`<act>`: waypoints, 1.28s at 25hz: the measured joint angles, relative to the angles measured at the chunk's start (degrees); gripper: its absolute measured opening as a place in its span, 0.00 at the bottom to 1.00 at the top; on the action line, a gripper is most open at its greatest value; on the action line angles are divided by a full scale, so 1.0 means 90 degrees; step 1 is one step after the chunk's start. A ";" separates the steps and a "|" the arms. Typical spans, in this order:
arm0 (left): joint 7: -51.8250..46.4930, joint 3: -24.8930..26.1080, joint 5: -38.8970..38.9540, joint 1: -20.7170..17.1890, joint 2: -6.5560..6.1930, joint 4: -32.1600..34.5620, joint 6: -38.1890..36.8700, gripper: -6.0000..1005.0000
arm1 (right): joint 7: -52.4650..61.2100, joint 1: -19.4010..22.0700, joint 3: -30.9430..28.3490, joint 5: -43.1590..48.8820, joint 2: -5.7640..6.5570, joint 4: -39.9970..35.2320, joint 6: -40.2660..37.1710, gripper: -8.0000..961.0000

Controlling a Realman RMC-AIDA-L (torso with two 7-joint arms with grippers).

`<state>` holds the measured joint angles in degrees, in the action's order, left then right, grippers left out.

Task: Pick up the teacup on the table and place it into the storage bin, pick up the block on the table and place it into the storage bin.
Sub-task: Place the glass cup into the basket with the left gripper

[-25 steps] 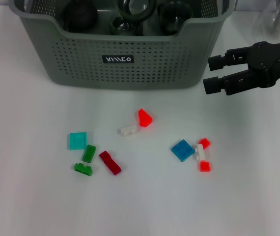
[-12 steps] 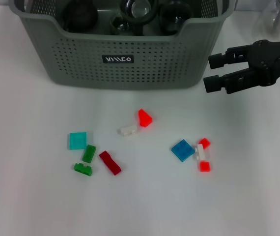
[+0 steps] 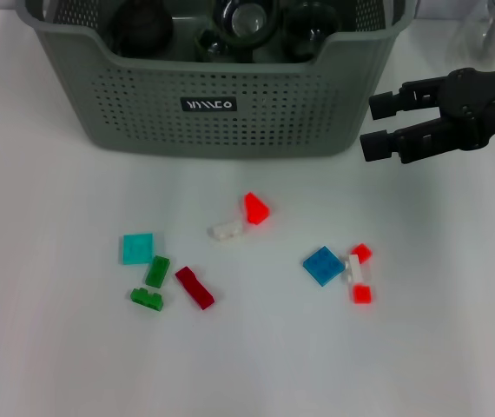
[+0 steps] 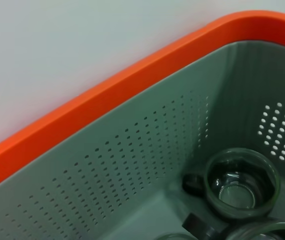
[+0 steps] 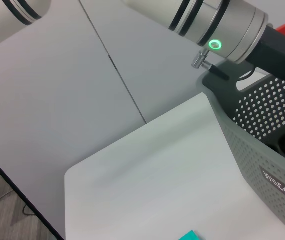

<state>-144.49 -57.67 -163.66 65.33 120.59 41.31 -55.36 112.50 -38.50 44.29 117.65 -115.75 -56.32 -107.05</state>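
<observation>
Our right tool (image 3: 376,127) hangs wide and empty beside the bin (image 3: 221,113). We should lower it squarely over the blue block (image 3: 322,265), fingers clear of neighbouring red bits (image 3: 361,253).

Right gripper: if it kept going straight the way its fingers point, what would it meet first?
The right gripper, open and empty, points past the storage bin. It would likely meet the table top first, though its height above the table is unclear.
</observation>
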 joint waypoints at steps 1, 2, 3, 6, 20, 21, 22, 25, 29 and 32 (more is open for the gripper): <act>0.0002 -0.0007 0.0000 -0.0008 0.0003 0.0000 -0.0007 0.05 | 0.0000 0.0000 0.0000 0.0000 0.0000 0.0001 0.0000 0.98; 0.0004 -0.0010 0.0000 -0.0014 0.0008 0.0000 -0.0011 0.05 | 0.0000 0.0000 0.0000 0.0000 0.0000 0.0001 0.0000 0.98; 0.0011 -0.0012 0.0000 -0.0026 0.0020 0.0000 -0.0011 0.05 | 0.0000 0.0000 0.0000 0.0000 0.0000 0.0004 0.0000 0.98; 0.0025 -0.0019 0.0000 -0.0050 0.0041 0.0000 0.0002 0.05 | 0.0000 0.0000 0.0000 0.0000 0.0000 0.0013 0.0004 0.98; 0.0011 -0.0322 0.0001 -0.0084 0.0051 0.0040 0.0060 0.06 | -0.0014 0.0000 0.0000 0.0004 0.0000 0.0023 0.0010 0.98; 0.0009 -0.0316 0.0001 -0.0100 0.0056 0.0074 0.0065 0.06 | -0.0013 0.0000 0.0000 0.0004 0.0000 0.0023 0.0010 0.98; 0.0009 -0.0309 0.0001 -0.0136 0.0069 0.0140 0.0069 0.06 | -0.0013 0.0000 0.0000 0.0004 0.0000 0.0021 0.0010 0.98; 0.0009 -0.0310 0.0001 -0.0254 0.0107 0.0370 0.0074 0.15 | -0.0011 0.0000 0.0000 0.0004 0.0000 0.0008 0.0009 0.98; -0.0005 -0.0260 0.0062 -0.0510 0.0136 0.0887 -0.0019 0.32 | -0.0010 0.0000 -0.0019 0.0004 0.0000 -0.0002 0.0009 0.98; 0.0006 0.0028 0.0488 -0.0957 0.0157 0.1930 -0.0422 0.51 | -0.0032 -0.0006 -0.0074 0.0003 0.0000 -0.0007 0.0008 0.98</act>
<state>-144.43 -57.42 -159.27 56.72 122.00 58.68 -59.16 112.21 -38.56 43.63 117.68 -115.75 -56.39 -106.98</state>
